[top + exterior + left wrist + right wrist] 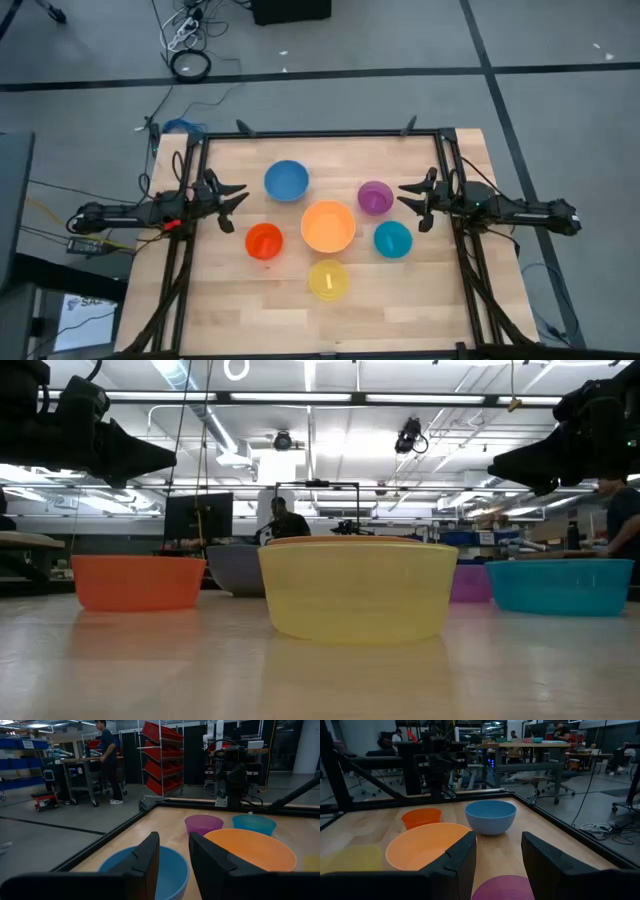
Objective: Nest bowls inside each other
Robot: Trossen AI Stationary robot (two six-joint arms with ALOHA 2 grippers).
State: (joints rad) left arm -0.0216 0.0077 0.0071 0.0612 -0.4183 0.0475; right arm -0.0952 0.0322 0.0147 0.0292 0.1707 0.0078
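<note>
Nesting has not begun, as far as these views show: all six bowls sit singly on the pale wooden table (230, 310), none inside another. Taking the large orange round plastic bowl (328, 226) as the centre of a clock face in the overhead view (twelve pointing to the far edge of the table), the blue round plastic bowl (286, 181) lies at about eleven o'clock, the small purple plastic bowl (375, 197) at about two, the teal plastic bowl (392, 239) at about four, the translucent yellow plastic bowl (328, 279) at six, and the red-orange plastic bowl (264, 241) at about eight. The ring sits close around the orange bowl, the yellow and the purple nearest to it, yet each bowl has its own patch of wood. The left gripper (232, 194) hangs over the table's left side, out at nine o'clock, fingers spread and holding nothing; its wrist view looks past the parted fingers at the blue bowl just below. The right gripper (411, 194) mirrors it at three o'clock, jaws likewise parted and empty, with the purple bowl just ahead of it. My judgement: the whole job is left, five placements in all, with the orange bowl the likely base since it is the biggest.
</note>
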